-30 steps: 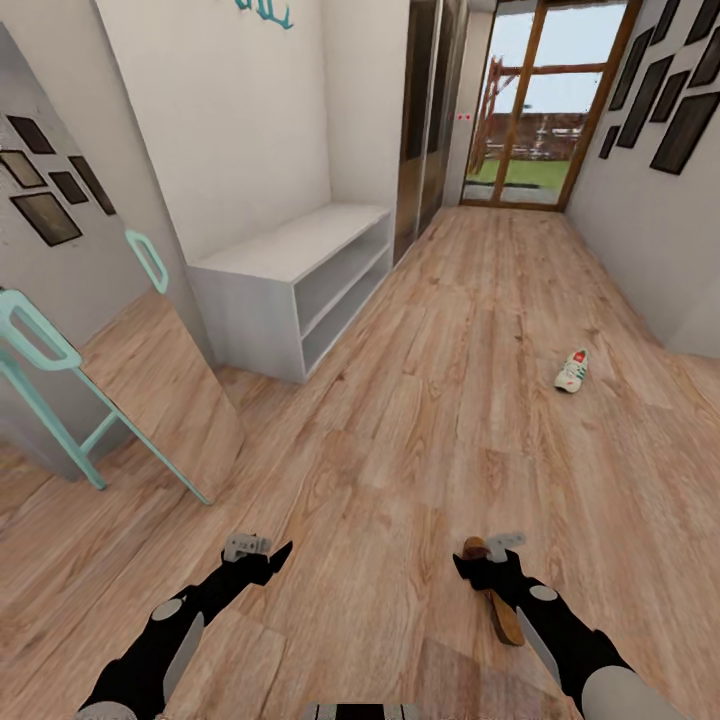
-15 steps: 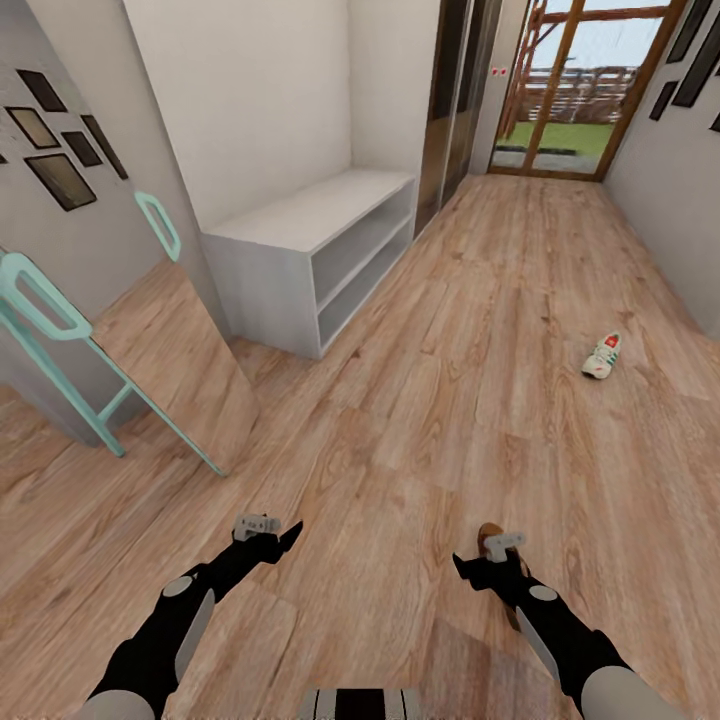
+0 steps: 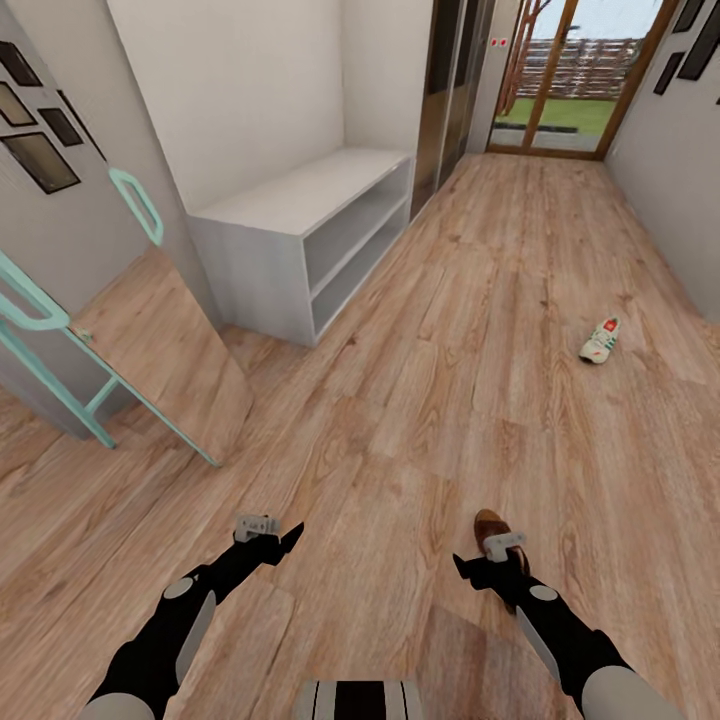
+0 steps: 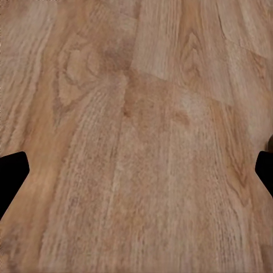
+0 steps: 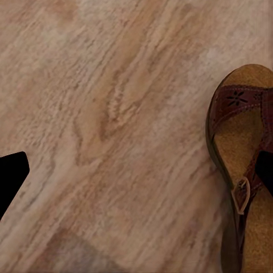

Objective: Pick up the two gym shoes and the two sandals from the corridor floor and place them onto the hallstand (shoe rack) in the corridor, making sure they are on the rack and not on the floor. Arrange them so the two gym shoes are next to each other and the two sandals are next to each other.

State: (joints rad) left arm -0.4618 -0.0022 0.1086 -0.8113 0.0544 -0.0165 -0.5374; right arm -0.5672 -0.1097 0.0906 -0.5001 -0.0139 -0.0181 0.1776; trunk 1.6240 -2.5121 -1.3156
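Observation:
One dark brown sandal [image 3: 487,523] lies on the corridor floor [image 3: 420,400] right under my right gripper [image 3: 488,562]. In the right wrist view the sandal [image 5: 239,148] shows its tan footbed and buckled strap beside one black fingertip [image 5: 265,170]. The other fingertip is far off over bare planks, so the right gripper [image 5: 136,170] is open. A cream-white gym shoe [image 3: 600,341] with green stripes rests alone farther ahead on the right. My left gripper [image 3: 274,534] hovers open over bare wood, its gap [image 4: 136,170] holding nothing. The hallstand is in view ahead on the left.
A plain white two-bay hallstand [image 3: 300,205] stands against the left wall ahead. A leaning mirror with a turquoise frame [image 3: 100,400] is at the near left. The corridor runs to a glass door [image 3: 565,80]; dark closet doors [image 3: 450,90] line the left side.
The whole picture shifted as the camera moved, and floor things sit a little higher in it. Both arms hold nearly the same pose. More of the sandal's toe shows ahead of the right gripper.

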